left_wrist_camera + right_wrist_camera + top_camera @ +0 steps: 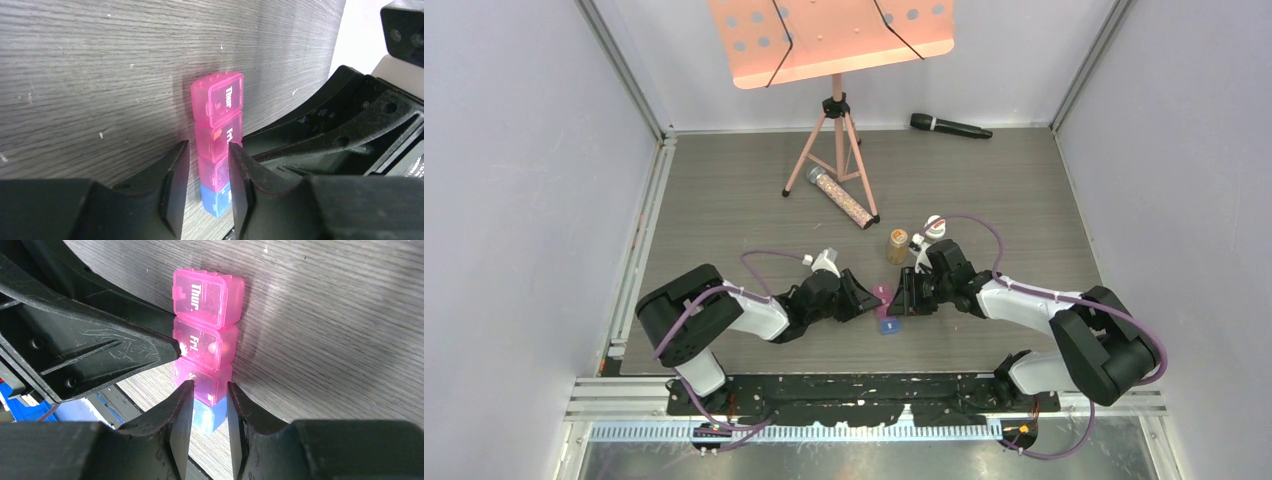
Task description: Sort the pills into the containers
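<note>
The grey bench carries a pink music stand far beyond both jaws. The left jaws and right jaws face each other, tips close. A microphone and a bead tube lie well beyond them, and a small amber bottle stands just beyond the right jaws. The pill-box strip lies between both pairs. The left jaws are at its left side, slightly parted and released. I cannot tell whether the right jaws pinch it.

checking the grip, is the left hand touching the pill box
Cannot tell: left wrist view shows the left hand at the edge of the pill box; contact or gap unclear.
</note>
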`<state>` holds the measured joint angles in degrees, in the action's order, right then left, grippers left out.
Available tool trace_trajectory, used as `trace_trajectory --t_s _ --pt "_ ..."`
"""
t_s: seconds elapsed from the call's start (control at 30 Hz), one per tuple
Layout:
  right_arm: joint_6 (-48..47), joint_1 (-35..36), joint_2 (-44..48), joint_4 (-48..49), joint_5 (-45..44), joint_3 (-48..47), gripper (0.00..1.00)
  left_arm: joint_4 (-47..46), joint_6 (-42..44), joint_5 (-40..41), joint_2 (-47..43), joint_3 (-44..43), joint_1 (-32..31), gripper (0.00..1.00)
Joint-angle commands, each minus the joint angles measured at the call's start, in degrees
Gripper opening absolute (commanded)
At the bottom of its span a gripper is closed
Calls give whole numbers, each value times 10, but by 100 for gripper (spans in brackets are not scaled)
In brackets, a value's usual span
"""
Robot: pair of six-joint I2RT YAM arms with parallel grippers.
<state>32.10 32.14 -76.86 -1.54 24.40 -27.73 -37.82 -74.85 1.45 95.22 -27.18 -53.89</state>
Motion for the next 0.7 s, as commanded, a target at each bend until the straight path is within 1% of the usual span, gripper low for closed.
trace_trajectory --t_s 0.0,0.1,0.2,0.23,0.3,0.47,0.53,0.67 --pt "1 -1 -4 -9 -37 -3 36 20 55 6 -49 8 -2 34" --pt "11 -1 -3 -3 -42 0 36 56 77 -4 -69 1 -2 27" --pt "16 -1 -3 4 -38 1 36 52 81 -11 -64 -1 -3 27" --pt "17 -1 -4 5 -37 1 36 46 81 -30 -58 -4 -3 28" --pt "19 0 -4 6 -35 0 36 35 80 -44 -44 -13 -8 29" --pt "20 -1 -3 7 -37 1 36 38 63 -48 -25 -14 -12 29" --pt "21 -1 -3 10 -37 3 36 44 53 -43 -23 -10 -14 28" --pt "27 -1 -3 13 -37 9 36 50 39 -32 -23 -5 -16 22"
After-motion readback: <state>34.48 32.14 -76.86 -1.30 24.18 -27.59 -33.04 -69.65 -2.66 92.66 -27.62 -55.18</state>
